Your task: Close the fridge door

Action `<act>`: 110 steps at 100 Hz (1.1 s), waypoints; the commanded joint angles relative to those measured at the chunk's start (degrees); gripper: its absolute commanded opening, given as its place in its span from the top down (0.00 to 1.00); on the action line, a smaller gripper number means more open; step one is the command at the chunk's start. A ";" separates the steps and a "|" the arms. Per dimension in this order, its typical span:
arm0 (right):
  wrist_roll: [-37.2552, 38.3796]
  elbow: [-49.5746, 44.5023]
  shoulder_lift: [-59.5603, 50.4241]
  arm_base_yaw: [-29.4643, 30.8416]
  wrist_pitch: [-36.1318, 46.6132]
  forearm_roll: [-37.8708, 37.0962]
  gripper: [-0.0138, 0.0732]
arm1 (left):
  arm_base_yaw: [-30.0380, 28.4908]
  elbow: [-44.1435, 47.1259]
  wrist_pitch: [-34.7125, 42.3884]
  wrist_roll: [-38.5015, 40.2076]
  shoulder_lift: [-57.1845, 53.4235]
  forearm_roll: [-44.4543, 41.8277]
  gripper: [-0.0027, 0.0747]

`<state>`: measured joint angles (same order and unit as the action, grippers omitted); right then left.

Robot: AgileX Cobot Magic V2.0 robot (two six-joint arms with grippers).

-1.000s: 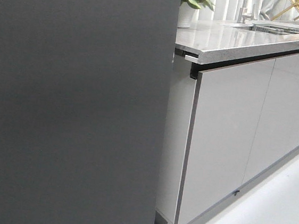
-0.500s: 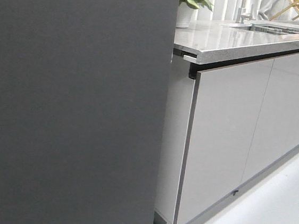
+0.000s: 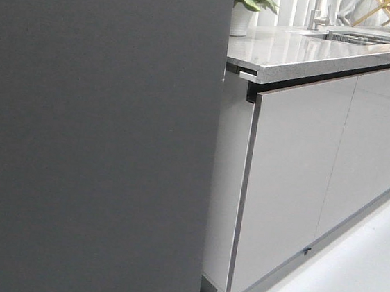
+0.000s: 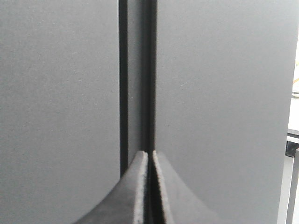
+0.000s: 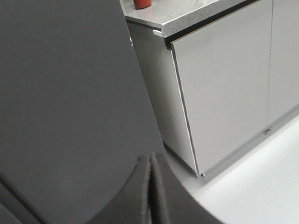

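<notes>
My left gripper (image 4: pixel 149 156) has its fingers pressed together, tips at the dark vertical gap beside the fridge door (image 4: pixel 219 107). My right gripper (image 5: pixel 150 161) is also pressed together, empty, before the same door. Only the front view shows the plant pot (image 3: pixel 240 18) on the countertop (image 3: pixel 296 48); the right wrist view shows a red cup (image 5: pixel 142 3). No writing is readable.

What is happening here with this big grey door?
A two-armed robot is closing the fridge door. Both tools, the left tool and the right tool, are shut and close to the dark grey door. Nothing is gripped. The door fills the left of the front view, beside the light-grey cabinets.
</notes>
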<state>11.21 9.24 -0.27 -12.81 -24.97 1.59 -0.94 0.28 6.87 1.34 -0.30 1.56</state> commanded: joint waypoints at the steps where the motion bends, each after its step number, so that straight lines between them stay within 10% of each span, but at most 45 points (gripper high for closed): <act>1: -0.76 -2.28 -1.52 0.32 10.12 0.43 0.93 | -0.23 2.01 4.15 0.11 -1.28 0.16 0.99; 93: -0.76 -11.45 -1.52 3.63 21.95 0.25 0.93 | -0.23 2.01 4.15 0.11 -1.28 0.16 0.99; 110: -0.76 -11.33 -1.52 3.63 27.61 -8.84 0.93 | -0.23 2.01 4.15 0.11 -1.28 0.16 0.99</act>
<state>11.21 -0.99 -0.50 -9.55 -5.53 -1.57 -0.94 0.28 6.87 1.34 -0.30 1.56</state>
